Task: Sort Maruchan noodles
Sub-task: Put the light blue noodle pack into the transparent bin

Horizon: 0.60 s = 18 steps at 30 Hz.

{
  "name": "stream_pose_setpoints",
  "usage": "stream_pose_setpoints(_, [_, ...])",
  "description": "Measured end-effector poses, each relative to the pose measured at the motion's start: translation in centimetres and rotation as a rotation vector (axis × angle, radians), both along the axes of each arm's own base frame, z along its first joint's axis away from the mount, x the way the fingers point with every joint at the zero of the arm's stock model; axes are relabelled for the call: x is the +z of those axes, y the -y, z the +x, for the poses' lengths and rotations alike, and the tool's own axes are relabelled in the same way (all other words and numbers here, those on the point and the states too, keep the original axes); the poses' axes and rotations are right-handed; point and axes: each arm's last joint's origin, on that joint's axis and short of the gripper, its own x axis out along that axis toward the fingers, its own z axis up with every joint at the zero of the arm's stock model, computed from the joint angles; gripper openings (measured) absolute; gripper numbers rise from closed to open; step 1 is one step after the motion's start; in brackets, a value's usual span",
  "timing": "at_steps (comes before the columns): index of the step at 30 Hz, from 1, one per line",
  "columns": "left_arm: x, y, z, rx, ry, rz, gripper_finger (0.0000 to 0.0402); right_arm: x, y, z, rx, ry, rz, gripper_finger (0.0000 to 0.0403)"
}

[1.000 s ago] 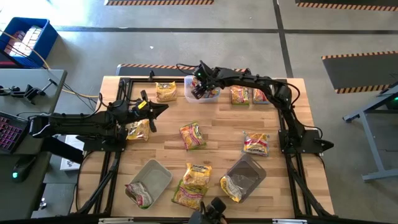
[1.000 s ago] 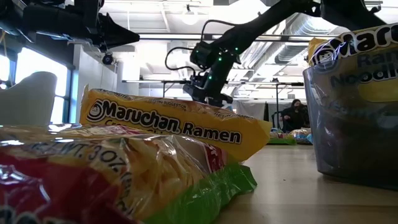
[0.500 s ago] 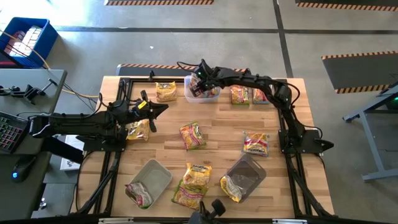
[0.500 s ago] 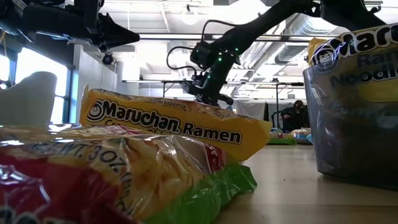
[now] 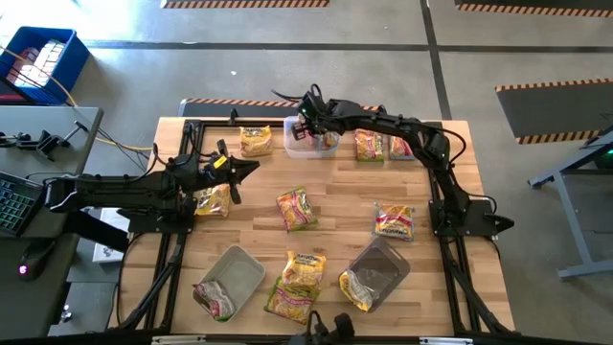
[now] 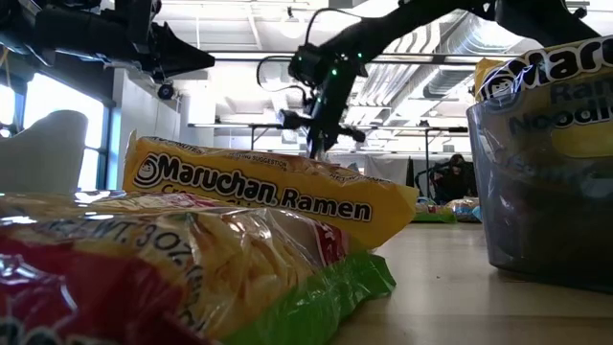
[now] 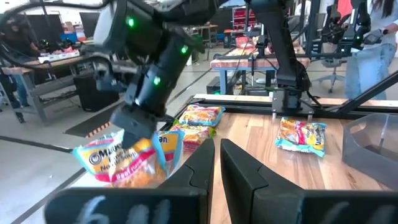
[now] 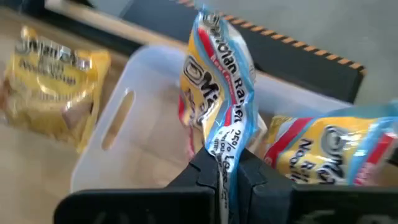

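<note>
My right gripper (image 5: 308, 125) is at the table's far edge, above a clear tub (image 5: 299, 146). It is shut on a yellow Maruchan packet with blue and red print (image 8: 217, 93), which also shows in the left wrist view (image 7: 121, 162). Another such packet (image 8: 329, 155) lies in the tub. My left gripper (image 5: 251, 166) is shut and empty above the table's left side, next to a yellow packet (image 5: 213, 200) that lies flat on the table. Several more packets lie flat on the table, such as one in the middle (image 5: 296, 208) and one at the right (image 5: 394, 220). My right gripper pinches an edge of the packet (image 8: 225, 146) between its two fingers. The fingers come from above, pointing down. The packet hangs below them over the tub, turned edge-on to the wrist camera. Whether its lower end touches the tub, I cannot tell.
A grey tub (image 5: 239, 271) at the near left and a dark tub (image 5: 383, 264) at the near right each hold a packet. Two packets (image 5: 369, 147) lie right of the clear tub and one (image 5: 255, 141) left of it. A yellow packet and a green-edged one overlap at the near edge.
My right gripper has risen out of the clear tub, shifted a little toward the table's far edge, and tipped to point more steeply down.
</note>
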Motion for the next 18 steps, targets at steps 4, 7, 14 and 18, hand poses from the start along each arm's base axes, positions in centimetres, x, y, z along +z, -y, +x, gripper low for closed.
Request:
stream_pose_setpoints(4, [0.0, 0.0, 0.0, 0.001, 0.004, -0.013, 0.0019, 0.8, -0.6, -0.1, -0.104, -0.012, -0.011, 0.0000])
stream_pose_setpoints(7, [-0.1, 0.0, 0.0, 0.000, 0.004, -0.034, 0.0019, 0.6, -1.2, -0.3, -0.188, -0.038, -0.019, 0.0000])
stream_pose_setpoints(14, [-0.3, 0.0, 0.0, 0.002, -0.004, -0.065, 0.0019, 0.4, -3.0, 0.0, -0.340, -0.021, -0.082, 0.0000])
stream_pose_setpoints(18, [-0.3, 0.0, 0.0, 0.002, -0.003, -0.084, 0.0019, 0.4, -3.7, 0.4, -0.386, 0.014, -0.091, 0.0000])
